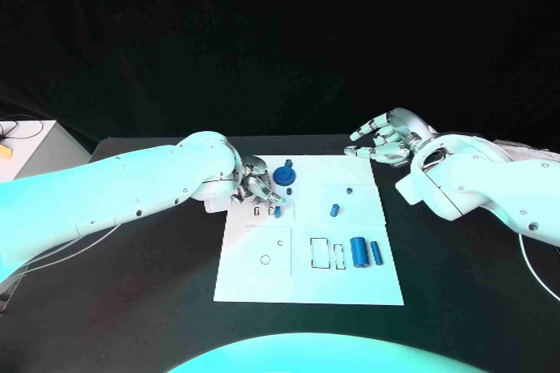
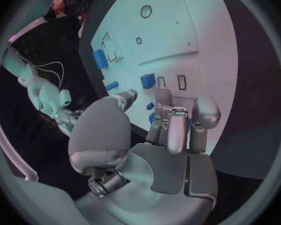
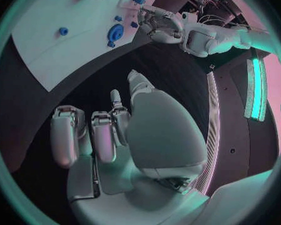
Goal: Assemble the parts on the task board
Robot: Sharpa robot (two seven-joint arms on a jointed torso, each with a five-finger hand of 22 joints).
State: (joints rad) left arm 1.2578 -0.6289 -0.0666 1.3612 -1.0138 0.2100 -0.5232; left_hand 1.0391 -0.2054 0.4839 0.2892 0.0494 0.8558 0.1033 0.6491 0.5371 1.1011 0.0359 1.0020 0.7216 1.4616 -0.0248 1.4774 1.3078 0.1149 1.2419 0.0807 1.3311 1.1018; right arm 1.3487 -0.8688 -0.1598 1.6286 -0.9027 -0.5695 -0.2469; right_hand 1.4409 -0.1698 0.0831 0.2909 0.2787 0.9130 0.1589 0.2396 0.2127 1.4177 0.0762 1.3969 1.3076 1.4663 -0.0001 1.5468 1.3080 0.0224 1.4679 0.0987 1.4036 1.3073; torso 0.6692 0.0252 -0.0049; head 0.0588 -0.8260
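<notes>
The white task board (image 1: 309,264) lies mid-table. My left hand (image 1: 259,185) hovers over its far left corner, fingers curled down beside a blue gear (image 1: 286,175). In the left wrist view, blue shows behind the curled fingers (image 2: 172,120), and I cannot tell whether they hold anything. A small blue part (image 1: 277,212) stands by the slots just below that hand. Two more small blue parts (image 1: 335,209) sit mid-board, and two blue cylinders (image 1: 366,252) lie near the right edge. My right hand (image 1: 385,138) hangs off the board's far right corner, fingers apart and holding nothing.
Black table (image 1: 467,292) surrounds the board on all sides. A pale box (image 1: 29,150) stands at the table's far left. The board's near half carries outlined slots (image 1: 319,253) and a small hole (image 1: 266,259).
</notes>
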